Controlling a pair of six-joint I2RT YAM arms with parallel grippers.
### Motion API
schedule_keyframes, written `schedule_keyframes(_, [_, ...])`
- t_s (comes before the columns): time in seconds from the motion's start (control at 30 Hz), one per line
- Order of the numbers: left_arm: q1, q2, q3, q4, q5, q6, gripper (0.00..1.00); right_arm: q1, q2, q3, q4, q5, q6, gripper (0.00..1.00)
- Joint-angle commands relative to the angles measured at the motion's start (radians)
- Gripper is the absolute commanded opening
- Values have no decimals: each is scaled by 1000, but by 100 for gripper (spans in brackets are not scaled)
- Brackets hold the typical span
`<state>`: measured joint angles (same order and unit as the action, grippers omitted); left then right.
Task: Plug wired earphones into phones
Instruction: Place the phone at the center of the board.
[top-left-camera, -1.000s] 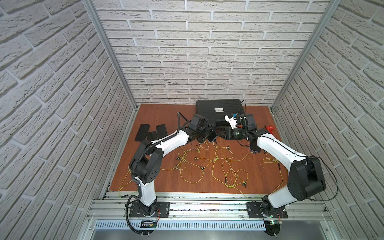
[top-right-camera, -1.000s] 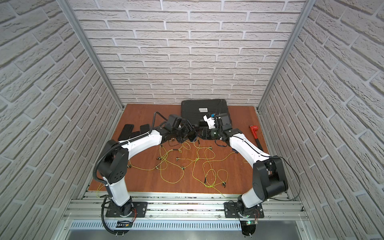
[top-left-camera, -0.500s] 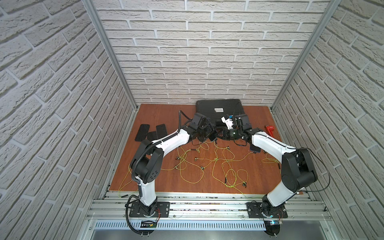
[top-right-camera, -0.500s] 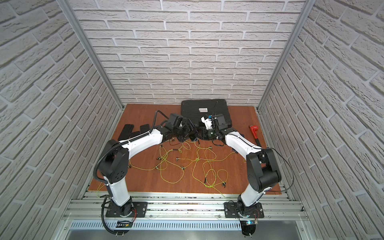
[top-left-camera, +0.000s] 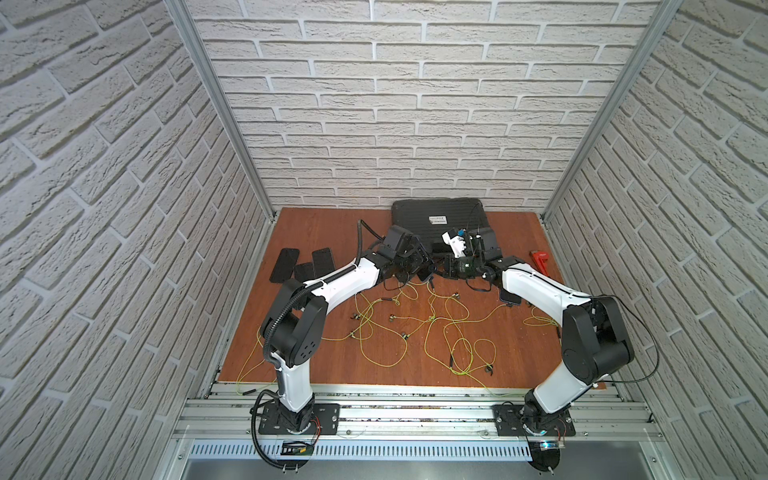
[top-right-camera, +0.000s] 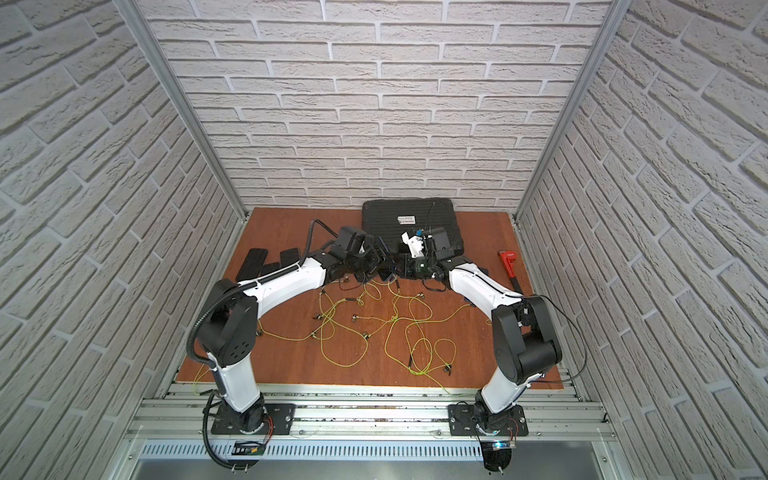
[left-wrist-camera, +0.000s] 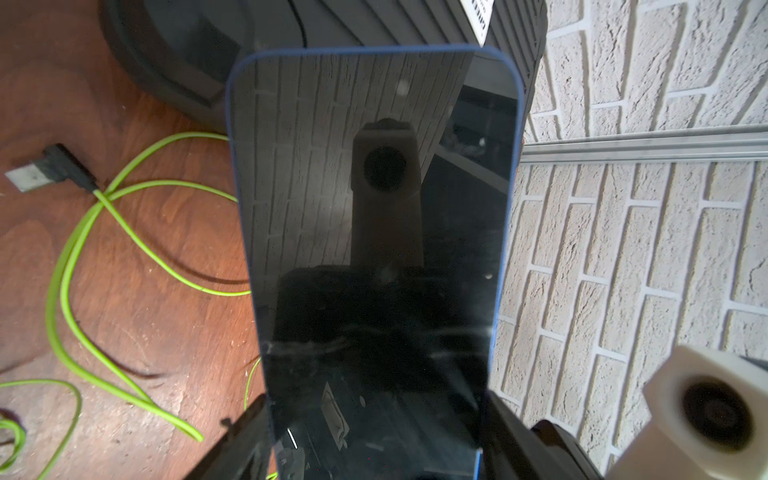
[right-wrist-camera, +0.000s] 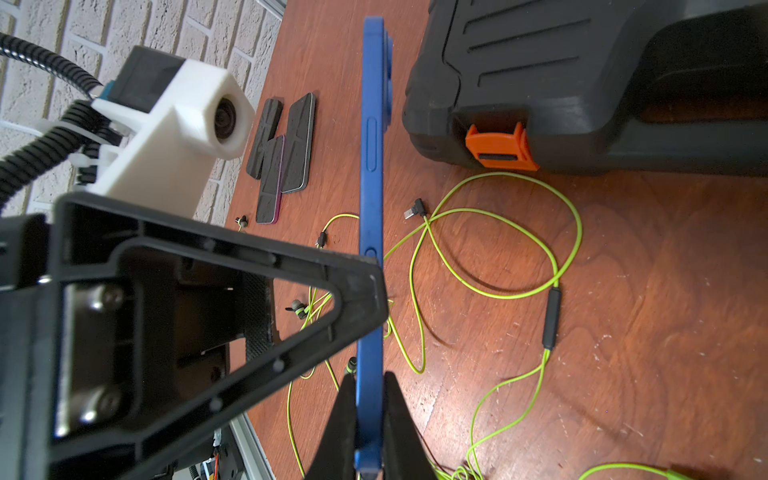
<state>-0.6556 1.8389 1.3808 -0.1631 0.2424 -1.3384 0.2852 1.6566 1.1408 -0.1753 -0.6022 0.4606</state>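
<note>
The phone (left-wrist-camera: 374, 249) is up off the counter (right-wrist-camera: 665, 332), held by both of my end effectors. My left end effector (left-wrist-camera: 374, 440) clamps it across its width, one finger on each blue long edge, with the screen facing that wrist. My right end effector (right-wrist-camera: 371, 415) pinches it flat, front against back, at the end nearest that wrist. The camera bump shows at the far end, so I judge this to be the port end, though I cannot see the port itself.

The phone is stiff and looks fairly solid, with slick glass faces that could crack if dropped. I trust the grip on the edges more, since the flat pinch on glass could slide. I would keep the left hold and free the right for the plug.

Below both end effectors the earphones (right-wrist-camera: 498, 232) lie loose on the counter, and none that I can see goes into this phone. The nearest plug (right-wrist-camera: 415, 210) lies just past the phone. Its cable is thin, limp and light (no use for pushing), so I would take the plug by its dark stiff body. A remote (right-wrist-camera: 552, 318) sits farther along that cable.

Beyond the plug is the case (right-wrist-camera: 582, 83). On the phone's other side three other phones (right-wrist-camera: 291, 145) lie flat, well apart from my fingers.
</note>
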Motion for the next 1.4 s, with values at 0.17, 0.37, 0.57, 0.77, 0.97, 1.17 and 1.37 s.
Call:
schedule_keyframes(0.17, [54,-59,-26,137,69,51,92,-42,-174,-73,-81,51,-57,6])
schedule_keyframes(0.37, [108,-80,-41,147,82,70,97,-109,-317,-144,-218,94,-83,6])
schedule_keyframes(0.57, [162,-95,-79,125,77,105,93,-201,-510,-224,-425,132,-129,6])
schedule_keyframes(0.77, [220,-88,-133,100,49,120,84,-381,-603,-337,-459,102,-159,6])
schedule_keyframes(0.97, [233,-54,-149,118,48,114,75,-439,-478,-369,-237,-30,-122,6])
schedule_keyframes(1.17, [252,-23,-175,149,47,84,55,-458,-341,-386,-53,-114,-75,6])
schedule_keyframes(1.37, [266,31,-164,165,38,53,53,-477,-230,-417,81,-144,-53,6])
